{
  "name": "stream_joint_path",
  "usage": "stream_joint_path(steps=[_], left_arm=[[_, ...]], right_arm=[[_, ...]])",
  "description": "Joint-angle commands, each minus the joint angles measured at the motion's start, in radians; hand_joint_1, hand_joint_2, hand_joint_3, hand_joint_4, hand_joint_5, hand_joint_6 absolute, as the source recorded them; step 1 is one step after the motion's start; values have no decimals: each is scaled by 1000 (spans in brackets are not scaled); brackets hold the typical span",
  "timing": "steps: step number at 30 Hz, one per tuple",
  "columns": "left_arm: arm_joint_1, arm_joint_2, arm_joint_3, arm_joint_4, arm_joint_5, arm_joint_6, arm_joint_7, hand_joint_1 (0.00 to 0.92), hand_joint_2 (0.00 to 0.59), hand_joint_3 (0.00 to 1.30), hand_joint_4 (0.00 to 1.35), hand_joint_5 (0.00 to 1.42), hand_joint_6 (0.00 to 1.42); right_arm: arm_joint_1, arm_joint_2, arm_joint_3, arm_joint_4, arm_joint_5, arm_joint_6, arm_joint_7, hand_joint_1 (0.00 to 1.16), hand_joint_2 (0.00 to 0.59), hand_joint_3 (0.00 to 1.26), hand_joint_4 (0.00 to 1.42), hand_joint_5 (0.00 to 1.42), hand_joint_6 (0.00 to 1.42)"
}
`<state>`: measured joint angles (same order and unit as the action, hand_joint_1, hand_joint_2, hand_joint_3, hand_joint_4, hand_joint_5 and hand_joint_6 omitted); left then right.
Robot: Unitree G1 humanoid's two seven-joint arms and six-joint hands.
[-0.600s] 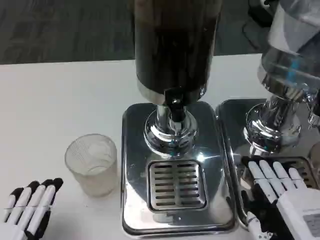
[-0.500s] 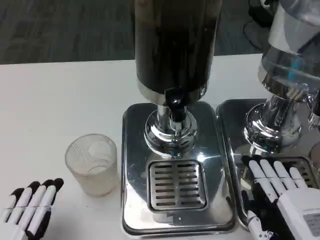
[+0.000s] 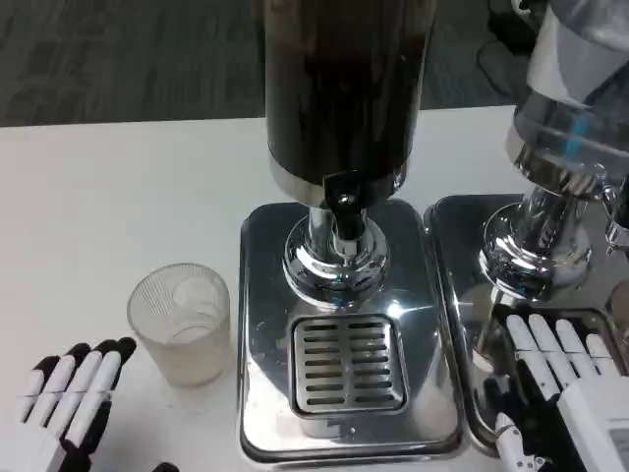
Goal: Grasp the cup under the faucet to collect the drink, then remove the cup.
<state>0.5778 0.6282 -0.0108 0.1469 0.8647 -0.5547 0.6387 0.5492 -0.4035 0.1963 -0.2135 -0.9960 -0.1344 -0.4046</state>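
Presently the cup [image 3: 183,322] stands empty on the worktop [image 3: 108,206], left of the faucet [image 3: 341,193]; likely light, thin, crushable plastic, so the open, empty left hand [image 3: 69,401] should grip mid-wall gently.

A second dispenser [image 3: 565,147] (clear-bodied, on a chrome base) stands on the white table [image 3: 108,197].

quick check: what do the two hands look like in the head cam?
Left hand: white fingers with black tips and black sides. Right hand: white fingers over black undersides, with a white boxy back that carries a small grey label. No loose cables visible on either.
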Motion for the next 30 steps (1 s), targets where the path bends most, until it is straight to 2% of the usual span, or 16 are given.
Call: stream_joint_path(steps=[1, 9, 14, 18, 21, 24, 30], left_arm=[[-9, 11, -4, 28, -11, 1, -1, 0, 243, 0, 0, 0, 0], [-22, -16, 14, 94, -41, 10, 73, 0, 223, 0, 0, 0, 0], [-75, -69, 46, 149, -167, 26, 44, 0, 117, 0, 0, 0, 0], [-151, -117, 56, 150, -241, 54, 12, 0, 67, 0, 0, 0, 0], [-205, -132, 51, 184, -276, 53, -16, 0, 52, 0, 0, 7, 0], [-272, -129, 37, 266, -308, 20, -55, 0, 43, 0, 0, 12, 0], [-391, -72, 14, 467, -344, -91, -133, 0, 23, 0, 0, 9, 0]], right_arm=[[-31, 2, 4, 10, 2, 11, 6, 0, 586, 0, 0, 0, 0], [-50, 30, 36, 20, -17, 56, 2, 0, 586, 0, 0, 0, 0], [-53, 46, 54, 24, -26, 71, -4, 0, 586, 0, 0, 0, 0], [-48, 54, 61, 26, -26, 82, -14, 0, 586, 0, 0, 0, 0], [-50, 63, 68, 32, -28, 89, -24, 0, 586, 0, 0, 0, 0], [-79, 88, 93, 65, -48, 107, -50, 0, 586, 0, 0, 0, 0], [-132, 150, 172, 146, -89, 146, -108, 0, 586, 0, 0, 0, 0]])
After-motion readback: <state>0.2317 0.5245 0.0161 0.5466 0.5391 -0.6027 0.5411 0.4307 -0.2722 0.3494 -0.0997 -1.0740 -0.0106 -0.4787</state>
